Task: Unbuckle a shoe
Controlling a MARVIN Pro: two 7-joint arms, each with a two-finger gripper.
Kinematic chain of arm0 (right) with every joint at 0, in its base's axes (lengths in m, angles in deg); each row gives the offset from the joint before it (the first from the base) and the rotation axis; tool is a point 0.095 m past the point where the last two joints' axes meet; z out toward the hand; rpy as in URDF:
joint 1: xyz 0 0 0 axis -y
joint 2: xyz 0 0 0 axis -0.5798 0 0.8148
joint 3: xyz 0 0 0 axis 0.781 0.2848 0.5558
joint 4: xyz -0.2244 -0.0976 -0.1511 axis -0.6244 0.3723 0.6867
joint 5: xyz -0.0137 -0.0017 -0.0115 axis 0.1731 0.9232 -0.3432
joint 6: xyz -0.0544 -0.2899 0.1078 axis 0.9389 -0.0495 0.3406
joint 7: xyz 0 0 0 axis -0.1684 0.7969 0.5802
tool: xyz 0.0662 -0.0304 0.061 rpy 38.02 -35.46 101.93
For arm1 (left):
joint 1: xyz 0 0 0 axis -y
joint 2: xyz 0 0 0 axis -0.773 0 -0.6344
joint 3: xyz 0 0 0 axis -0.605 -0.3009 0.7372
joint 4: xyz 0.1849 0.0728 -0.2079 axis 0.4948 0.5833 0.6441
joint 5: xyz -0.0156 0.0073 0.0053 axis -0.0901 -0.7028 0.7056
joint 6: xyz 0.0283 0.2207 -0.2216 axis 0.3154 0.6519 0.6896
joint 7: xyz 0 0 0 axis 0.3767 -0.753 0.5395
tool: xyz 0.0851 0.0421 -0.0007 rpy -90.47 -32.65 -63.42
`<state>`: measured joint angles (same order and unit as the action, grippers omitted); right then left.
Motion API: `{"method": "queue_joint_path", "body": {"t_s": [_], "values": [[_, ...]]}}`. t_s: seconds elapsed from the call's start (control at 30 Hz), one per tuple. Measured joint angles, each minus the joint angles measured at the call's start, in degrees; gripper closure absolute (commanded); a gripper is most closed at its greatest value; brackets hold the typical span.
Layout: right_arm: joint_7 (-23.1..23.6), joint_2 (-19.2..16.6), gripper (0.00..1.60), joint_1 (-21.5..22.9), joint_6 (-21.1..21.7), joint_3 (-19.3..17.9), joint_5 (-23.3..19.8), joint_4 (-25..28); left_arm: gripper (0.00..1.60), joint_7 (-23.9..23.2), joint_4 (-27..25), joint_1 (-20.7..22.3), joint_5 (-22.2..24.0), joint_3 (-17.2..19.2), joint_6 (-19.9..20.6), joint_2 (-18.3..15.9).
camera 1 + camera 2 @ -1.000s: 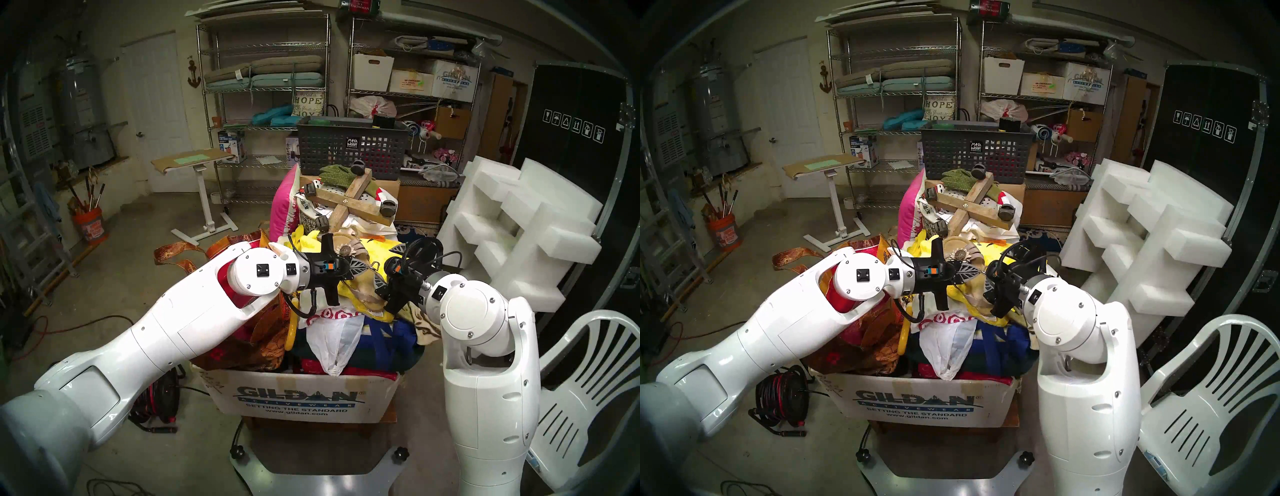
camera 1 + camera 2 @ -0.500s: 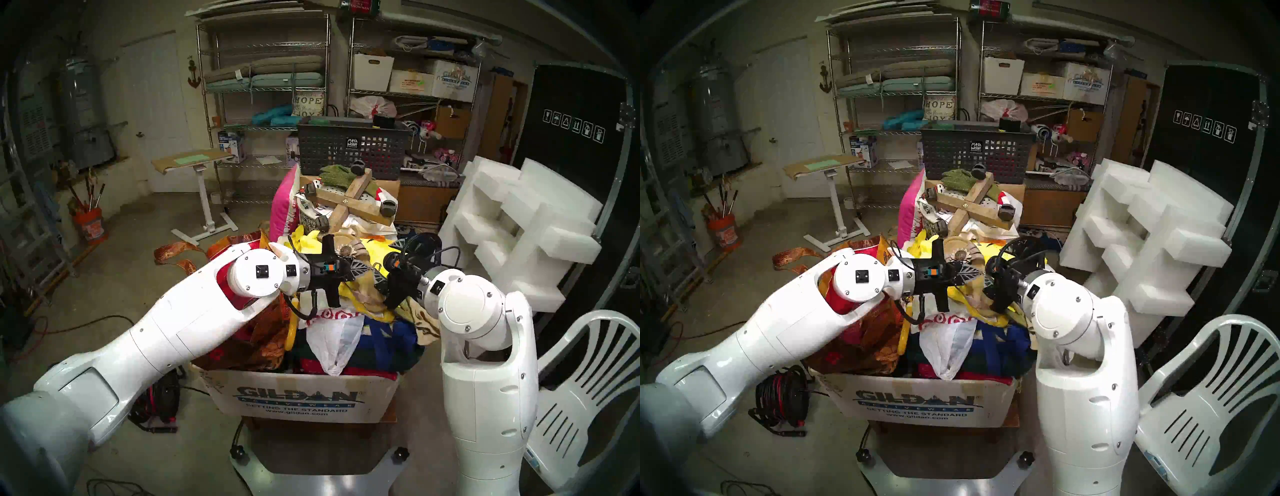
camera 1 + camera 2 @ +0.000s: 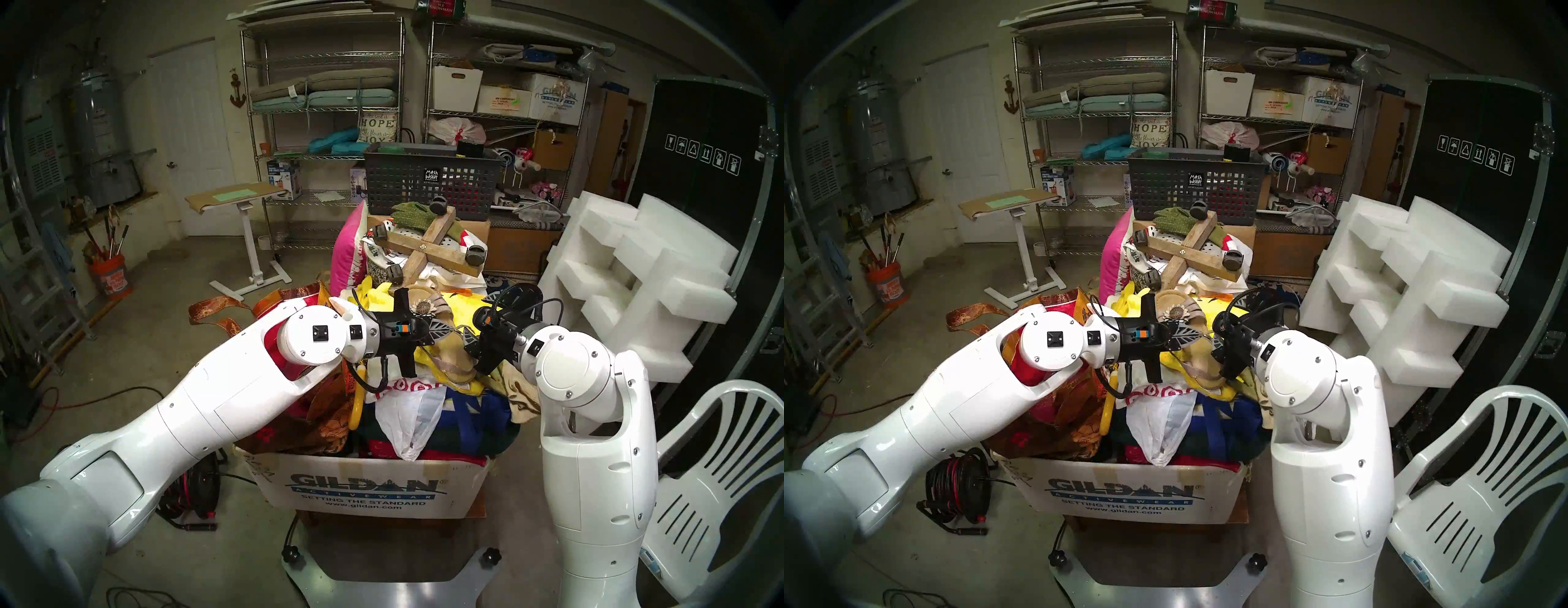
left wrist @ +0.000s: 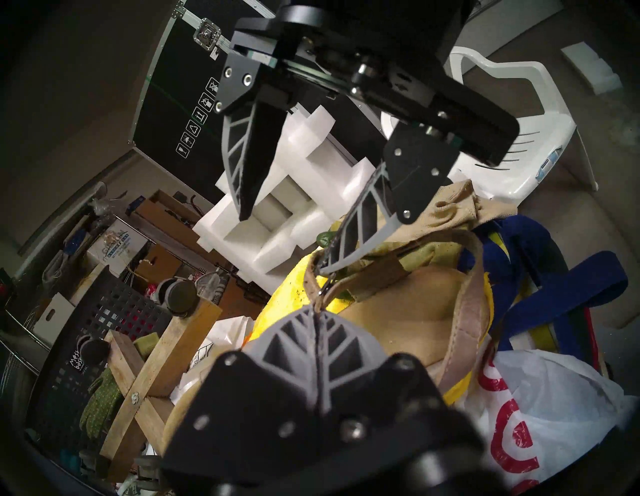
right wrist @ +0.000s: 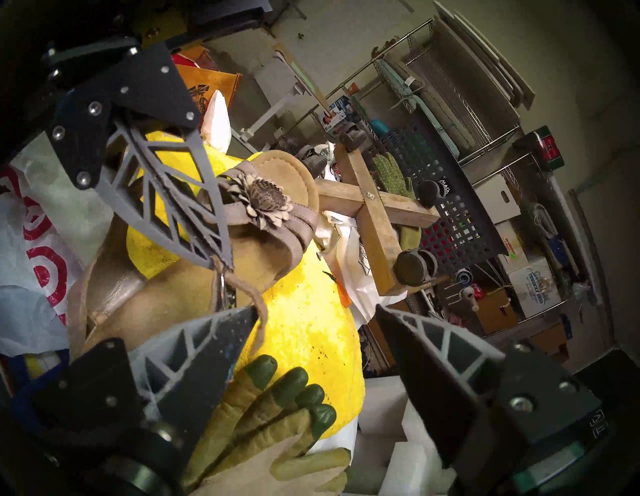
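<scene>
**R end effector nearer strap; L pinch unchanged**

Since 1 s ago: right end effector (image 3: 471,344) has edged away from robot, w/ the R elbow housing shifted slightly; L arm, shoe and pile unchanged.

Shoe (image 5: 277,194): tan sandal w/ flower ornament (image 5: 265,201), lying on a yellow cloth (image 5: 311,311) atop the heaped cardboard box (image 3: 369,488); toe points away from robot.

L end effector: fingers pressed together, clamped on the thin ankle strap (image 4: 320,298) right at the small buckle. L wrist view shows this pinch from behind; head views show only the closed tips above the sandal.

R end effector: jaws apart, nothing between them. R wrist view shows its left-hand fingertip (image 5: 242,320) touching the strap's loose tail, other finger well clear. L wrist view shows the same jaws from the front, one tip just beside the buckle. Head views hide this contact behind the R wrist.

Glove w/ green fingertips (image 5: 277,398): just below R jaws, seen clearly in R wrist view only.
</scene>
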<state>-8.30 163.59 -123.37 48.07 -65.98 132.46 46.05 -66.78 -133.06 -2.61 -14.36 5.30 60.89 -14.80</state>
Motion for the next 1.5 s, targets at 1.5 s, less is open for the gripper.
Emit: {"method": "queue_joint_path", "body": {"t_s": [1.5], "values": [[2.47,1.27,0.87,-5.38,-0.67,0.48,-1.42,5.44,1.60,2.14,-0.28,-0.36,-1.18,0.15,0.68,0.55]]}}
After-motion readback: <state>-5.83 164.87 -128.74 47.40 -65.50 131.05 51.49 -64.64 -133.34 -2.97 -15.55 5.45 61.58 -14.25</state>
